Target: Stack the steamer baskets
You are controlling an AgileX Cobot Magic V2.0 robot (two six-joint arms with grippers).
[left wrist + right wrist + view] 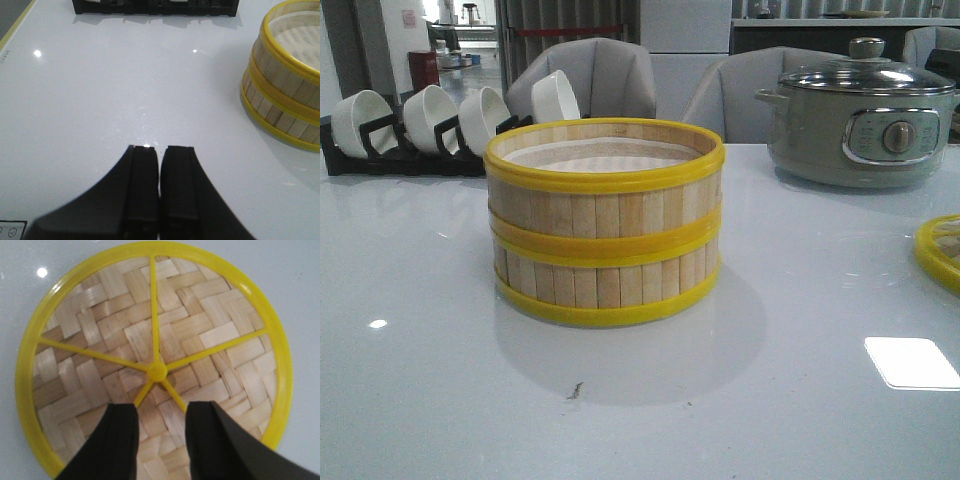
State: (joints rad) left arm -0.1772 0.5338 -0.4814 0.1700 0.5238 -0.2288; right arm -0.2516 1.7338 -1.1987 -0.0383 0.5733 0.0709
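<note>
Behind stacked steamer baskets (605, 222) — pot (861, 125), bowl rack (400, 150); left fingers (142, 192) together, right fingers (122, 440) spread.

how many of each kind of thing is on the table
steamer baskets: 2, stacked
woven steamer lid: 1
white bowls in the black rack: 4
electric pot with glass lid: 1
total: 9, counting the rack
</note>
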